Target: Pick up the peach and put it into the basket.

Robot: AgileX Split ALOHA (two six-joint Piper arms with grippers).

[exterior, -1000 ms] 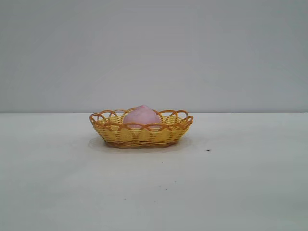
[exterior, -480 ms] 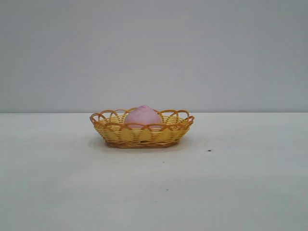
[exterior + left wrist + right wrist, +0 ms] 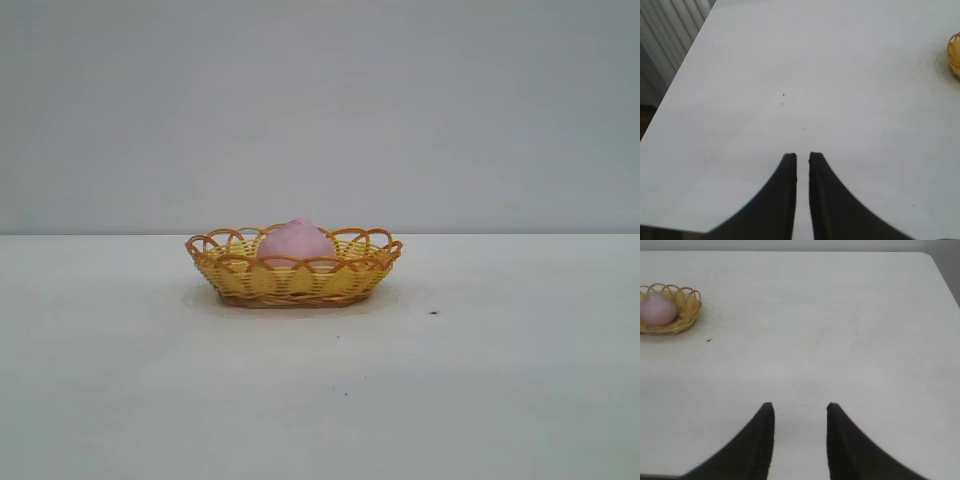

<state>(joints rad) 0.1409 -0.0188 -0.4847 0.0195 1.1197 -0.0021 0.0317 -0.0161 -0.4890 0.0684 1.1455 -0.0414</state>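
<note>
**Peach in basket, both arms clear**

Exterior view: your peach (image 3: pixel 294 243) sits inside the basket (image 3: pixel 293 278); no arm appears.

Left wrist view: the left gripper (image 3: pixel 802 161) is nearly clenched, empty, with only the basket's edge visible.

Right wrist view: the right gripper (image 3: pixel 800 411) is parted and empty, well apart. Only here do you look down on the peach, probably settled; a careless sweep could knock the basket.

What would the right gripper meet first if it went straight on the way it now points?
Probably nothing but bare table: the right gripper, jaws apart and empty, points over open tabletop. The basket holding the peach sits well off to one side of that line.
</note>
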